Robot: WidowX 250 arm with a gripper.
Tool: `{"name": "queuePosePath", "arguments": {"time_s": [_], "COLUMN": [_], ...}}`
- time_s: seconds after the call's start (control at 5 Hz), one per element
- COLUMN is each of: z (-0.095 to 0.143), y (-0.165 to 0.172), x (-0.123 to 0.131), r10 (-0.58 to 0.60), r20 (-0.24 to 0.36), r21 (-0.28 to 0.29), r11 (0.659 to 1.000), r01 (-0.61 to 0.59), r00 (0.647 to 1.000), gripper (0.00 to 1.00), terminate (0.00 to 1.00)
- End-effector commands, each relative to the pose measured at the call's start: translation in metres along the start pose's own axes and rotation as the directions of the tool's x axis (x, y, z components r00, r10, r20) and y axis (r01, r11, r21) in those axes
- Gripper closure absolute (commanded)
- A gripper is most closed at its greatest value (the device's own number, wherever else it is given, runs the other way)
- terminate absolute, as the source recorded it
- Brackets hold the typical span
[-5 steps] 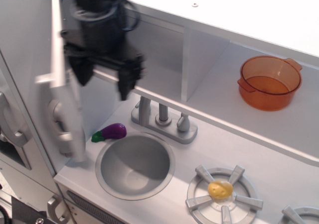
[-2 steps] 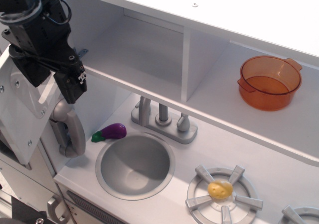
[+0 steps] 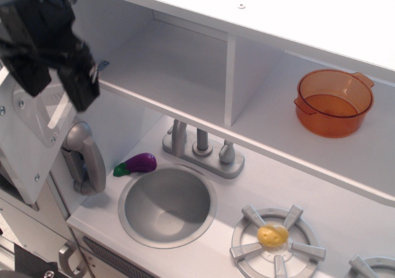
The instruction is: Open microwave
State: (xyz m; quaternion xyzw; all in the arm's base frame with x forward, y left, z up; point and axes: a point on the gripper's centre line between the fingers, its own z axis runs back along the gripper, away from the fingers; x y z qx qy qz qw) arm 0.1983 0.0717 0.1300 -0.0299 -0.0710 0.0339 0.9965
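Note:
The microwave (image 3: 166, 68) is the light grey box compartment at the upper left, and its inside stands open to view. Its door (image 3: 28, 145) is swung far out to the left, showing its white inner face with small screws. The window, buttons and handle are hidden on the door's far side. My black gripper (image 3: 57, 85) is at the top left, over the door's upper edge. Its two fingers (image 3: 81, 91) are spread apart with the door edge between or just behind them. It holds nothing that I can see.
A silver phone handset (image 3: 83, 160) hangs below the gripper. A purple eggplant (image 3: 139, 163) lies by the round sink (image 3: 166, 207) and faucet (image 3: 200, 147). An orange pot (image 3: 334, 102) sits on the right shelf. A yellow item (image 3: 273, 235) lies on the burner. The oven handle (image 3: 70, 259) is at the bottom left.
The door has swung from edge-on to wide open at the left. My gripper has moved left with it, then slightly up and left.

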Motion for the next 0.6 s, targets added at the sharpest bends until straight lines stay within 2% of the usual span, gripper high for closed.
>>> {"name": "queuePosePath", "arguments": {"time_s": [0.0,0.2,0.4], "z": [0.0406,0.0406,0.0406], "y": [-0.05,-0.05,-0.05], "x": [0.0288,0.0288,0.0288], "r10": [0.033,0.033,0.033], "r20": [0.031,0.031,0.031], "r21": [-0.081,-0.081,-0.081], "r11": [0.996,0.996,0.996], "r01": [-0.031,-0.031,-0.031], "r00": [0.999,0.999,0.999], "gripper": [0.0,0.0,0.0], "terminate": [0.0,0.0,1.0]}}
